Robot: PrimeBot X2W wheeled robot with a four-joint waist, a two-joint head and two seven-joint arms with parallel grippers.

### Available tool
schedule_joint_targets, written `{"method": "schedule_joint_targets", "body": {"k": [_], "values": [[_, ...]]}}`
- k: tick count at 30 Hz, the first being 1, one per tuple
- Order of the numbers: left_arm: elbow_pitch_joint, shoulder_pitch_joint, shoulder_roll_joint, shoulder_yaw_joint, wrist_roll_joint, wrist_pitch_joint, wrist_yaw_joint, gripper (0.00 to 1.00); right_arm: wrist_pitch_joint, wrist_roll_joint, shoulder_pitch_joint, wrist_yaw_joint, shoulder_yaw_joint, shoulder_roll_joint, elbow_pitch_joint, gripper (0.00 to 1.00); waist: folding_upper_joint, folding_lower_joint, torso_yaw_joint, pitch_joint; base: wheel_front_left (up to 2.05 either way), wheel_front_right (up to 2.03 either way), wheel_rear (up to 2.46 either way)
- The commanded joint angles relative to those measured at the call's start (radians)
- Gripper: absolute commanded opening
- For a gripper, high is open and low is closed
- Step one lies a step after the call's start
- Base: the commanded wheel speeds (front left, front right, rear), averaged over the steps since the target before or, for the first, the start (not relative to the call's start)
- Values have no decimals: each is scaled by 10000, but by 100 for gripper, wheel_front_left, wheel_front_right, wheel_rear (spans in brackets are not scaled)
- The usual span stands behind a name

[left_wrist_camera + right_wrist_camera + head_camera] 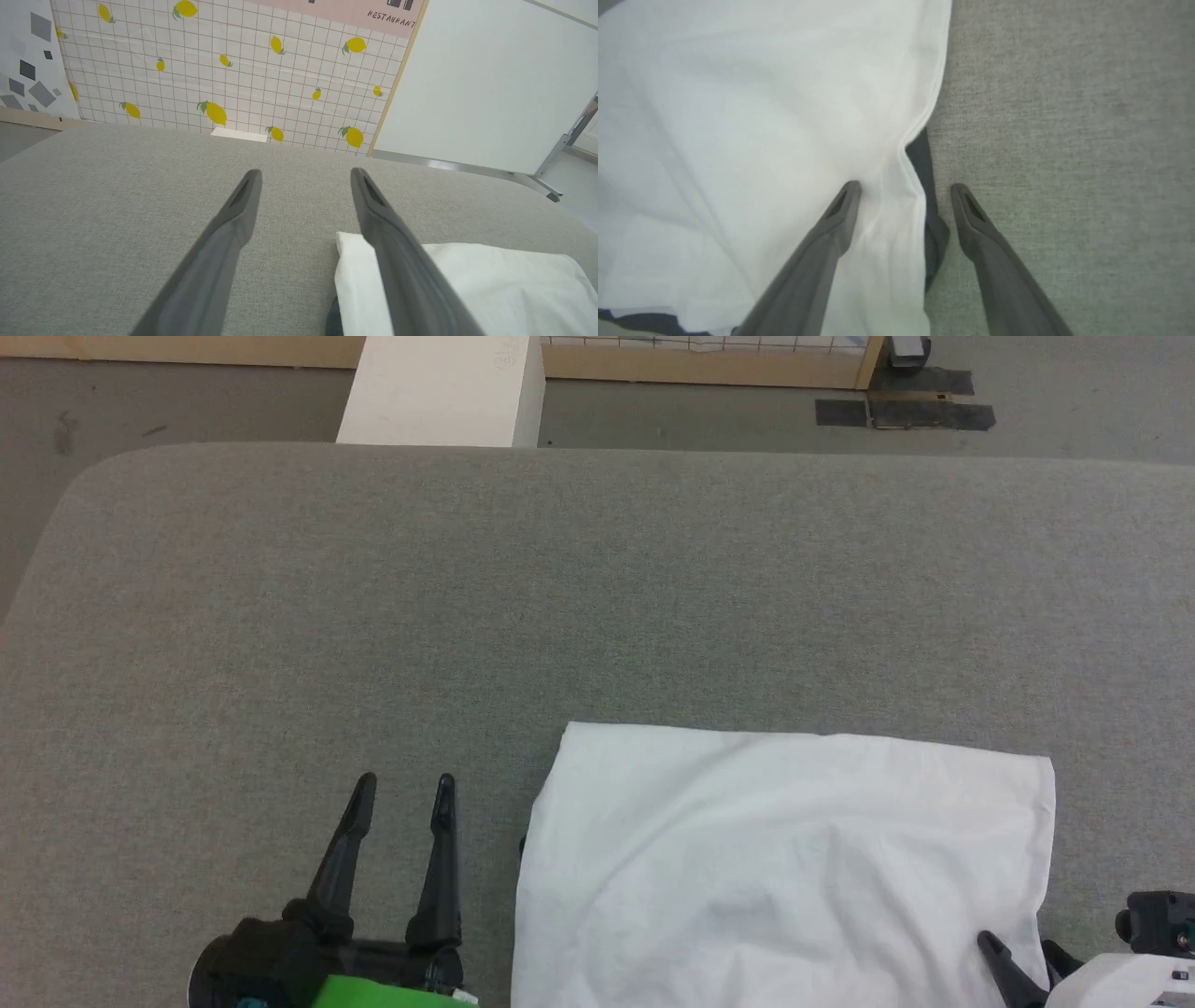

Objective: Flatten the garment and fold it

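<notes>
Because the bottom of the head view cuts it off, we see just the far part of the garment (784, 868), and we cannot tell how far it goes toward the robot. It lies on the near right part of the bench (467, 616), white side up. It looks soft, with a few shallow wrinkles and a straight far edge. The bench has a gray woven cover and round corners.

The right end effector (1018, 952) is mostly cut off at the lower right corner there; we see dark finger ends and a pale bit of arm. The right wrist view helps. Its fingers stand wide apart with nothing pinched, one over the white cloth and the other over the gray cover. A black sleeve (934, 233) peeks out from under the white edge between them. We cannot tell if the fingers touch the cloth.

The left end effector (405, 784) is spread wide too and holds nothing, just beside the garment's left edge. The left wrist view adds a wall (261, 84) of little squares with yellow lemons beyond the bench.
</notes>
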Motion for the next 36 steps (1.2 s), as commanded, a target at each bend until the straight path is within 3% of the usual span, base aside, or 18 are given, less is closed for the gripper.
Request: {"method": "schedule_joint_targets", "body": {"k": [1, 3, 4, 6, 7, 16, 21, 22, 25, 31, 36], "values": [[28, -104, -55, 56, 112, -46, -75, 100, 107, 131, -156, -15, 132, 9, 200, 100, 0, 1, 48, -42, 0, 0, 0], [61, -69, -51, 85, 128, -46, -110, 100, 393, 370, -131, -15, 381, 23, 419, 100, 0, 1, 68, -79, 0, 0, 0], [75, -54, -46, 91, 130, -46, -122, 100, 560, 471, -106, -15, 514, 15, 480, 66, 0, 1, 69, -96, 0, 0, 0], [97, -31, -27, 100, 129, -46, -139, 100, 807, 697, -92, -15, 639, 47, 565, 11, 0, 1, 49, -127, 0, 0, 0], [100, -36, -18, 98, 128, -46, -147, 100, 839, 718, -115, -15, 631, 60, 585, 0, 0, 1, 38, -143, 0, 0, 0], [49, -54, 57, 136, 148, -24, -69, 100, -34, 408, -867, -15, -440, 27, 502, 0, 0, 1, -217, -257, 0, 0, 0], [48, -43, 48, 105, 117, -21, -52, 100, -151, 231, -1265, -15, -1710, -473, 564, 0, 0, 1, -413, -283, 0, 0, 0], [69, -56, 43, 80, 108, -20, -42, 100, -58, 64, -1254, -15, -2385, -819, 527, 0, 0, 1, -483, -275, 0, 0, 0], [101, -83, 28, 35, 94, -15, -52, 100, 74, -42, -1131, -15, -2658, -1028, 315, 0, 0, 1, -509, -268, 0, 0, 0], [208, -91, -28, -13, 17, -17, -66, 100, 655, 94, -883, -15, -1883, -854, -952, 0, 0, 1, -547, -282, 0, 0, 0], [301, -154, -102, -73, -52, -21, -115, 100, 1314, 410, -642, -15, -117, -757, -2240, 0, 0, 1, -500, -326, 0, 0, 0]]}}
